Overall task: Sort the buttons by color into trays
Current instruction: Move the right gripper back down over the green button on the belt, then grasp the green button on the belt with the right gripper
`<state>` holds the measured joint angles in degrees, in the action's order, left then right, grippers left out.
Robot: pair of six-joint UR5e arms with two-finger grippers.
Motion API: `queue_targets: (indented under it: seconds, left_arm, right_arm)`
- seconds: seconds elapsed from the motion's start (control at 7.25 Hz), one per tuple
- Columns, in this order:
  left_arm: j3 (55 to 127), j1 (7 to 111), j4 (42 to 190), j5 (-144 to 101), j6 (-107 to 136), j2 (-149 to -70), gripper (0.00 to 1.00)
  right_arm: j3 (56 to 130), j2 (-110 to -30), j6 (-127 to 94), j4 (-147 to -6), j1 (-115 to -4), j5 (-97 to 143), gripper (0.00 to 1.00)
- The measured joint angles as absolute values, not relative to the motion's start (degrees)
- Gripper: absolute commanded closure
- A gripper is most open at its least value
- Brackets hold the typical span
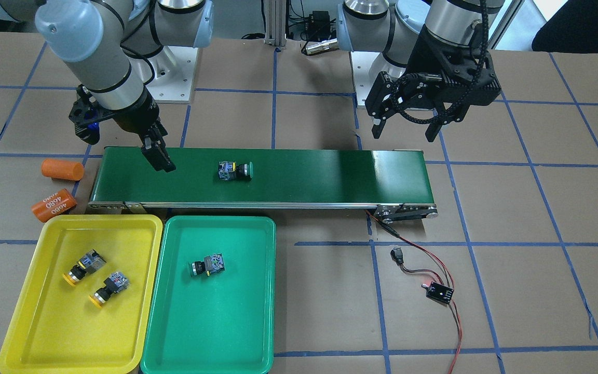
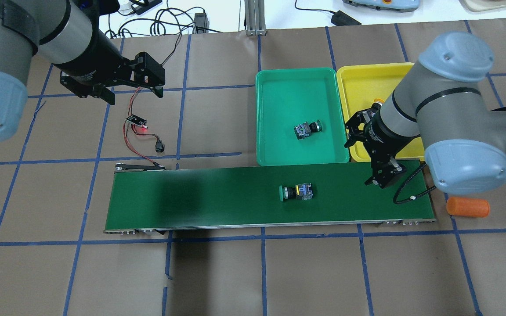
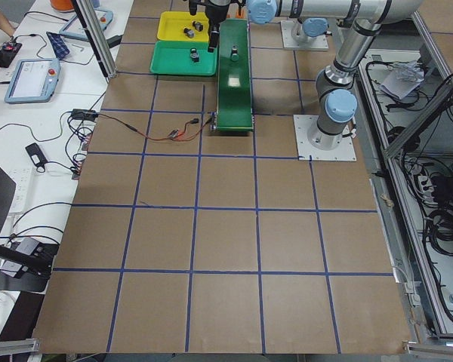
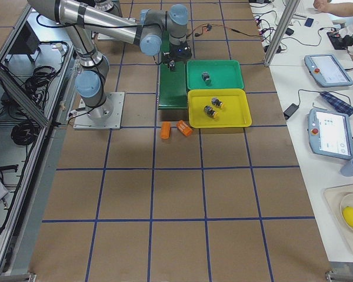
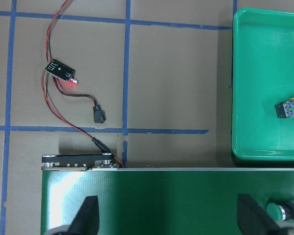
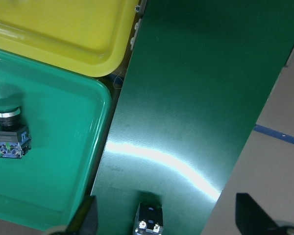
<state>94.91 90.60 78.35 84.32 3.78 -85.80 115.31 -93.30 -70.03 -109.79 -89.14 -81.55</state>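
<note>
Green-capped black-and-grey push-button switch (image 1: 235, 170): lengthwise on long dark-green conveyor belt (image 1: 330, 176), clear of edges, cap toward robot's left. Left gripper (image 1: 403, 134), right gripper (image 1: 163, 163): jaws spread, apparently empty.

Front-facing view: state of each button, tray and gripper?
belt button: green cap, on its side, unsorted.
second green button: lying in green tray.
yellow buttons: both lying in yellow tray.
left gripper: open, empty.
right gripper: open, empty.
</note>
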Motion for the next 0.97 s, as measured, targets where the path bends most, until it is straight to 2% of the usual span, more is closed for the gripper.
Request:
queue_targets:
  seconds: [0.97]
  left_arm:
    - [94.9,90.6,78.4,84.3,3.8,-85.7,0.0]
  right_arm:
    - [119.4,-89.2,-72.6,-115.3,-92.5,-83.5,0.0]
